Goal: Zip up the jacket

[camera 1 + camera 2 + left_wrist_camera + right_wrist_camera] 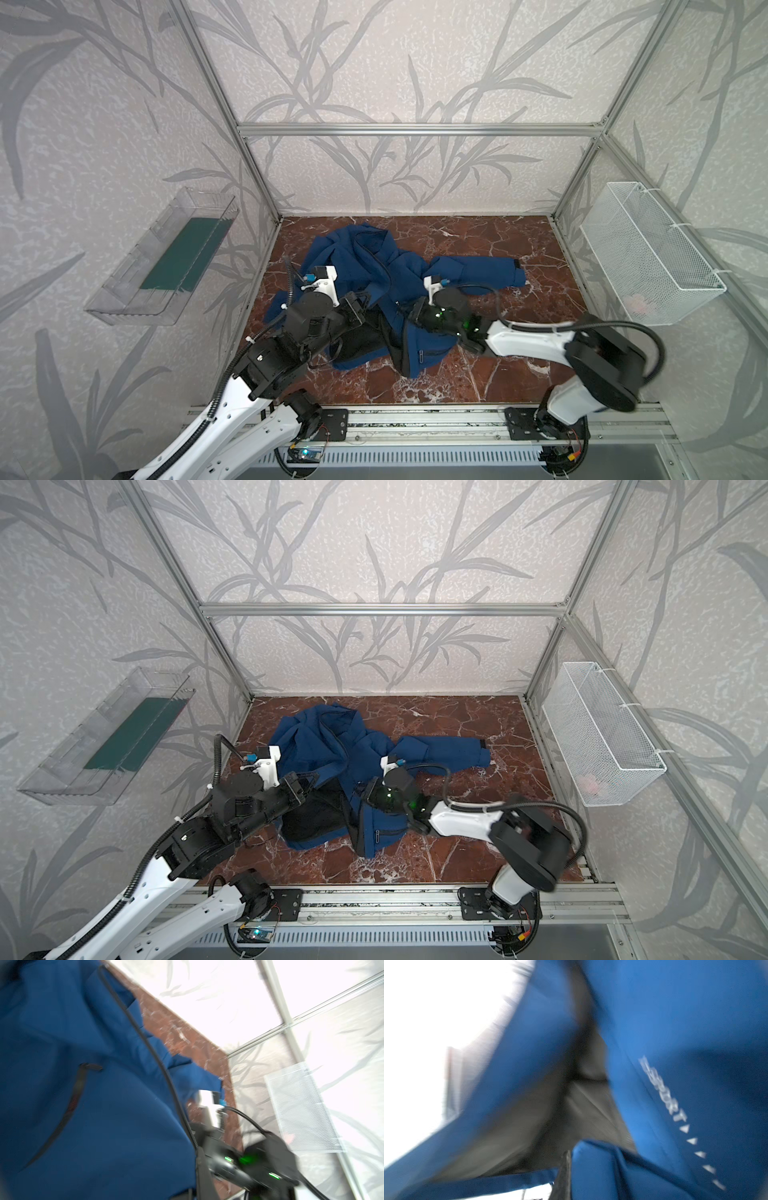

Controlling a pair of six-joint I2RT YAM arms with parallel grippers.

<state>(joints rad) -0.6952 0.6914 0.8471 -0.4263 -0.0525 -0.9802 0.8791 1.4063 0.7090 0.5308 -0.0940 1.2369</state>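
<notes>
The left gripper (365,301) is clamped shut on the jacket (415,266) at its open front edge. The right gripper (407,312) pinches the opposite panel. The jacket lies crumpled left of centre on the marble tabletop (498,374).

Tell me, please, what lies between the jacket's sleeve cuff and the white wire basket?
Bare red marble tabletop, then the aluminium frame rail, separates the jacket cuff from the wire basket in both top views.
</notes>
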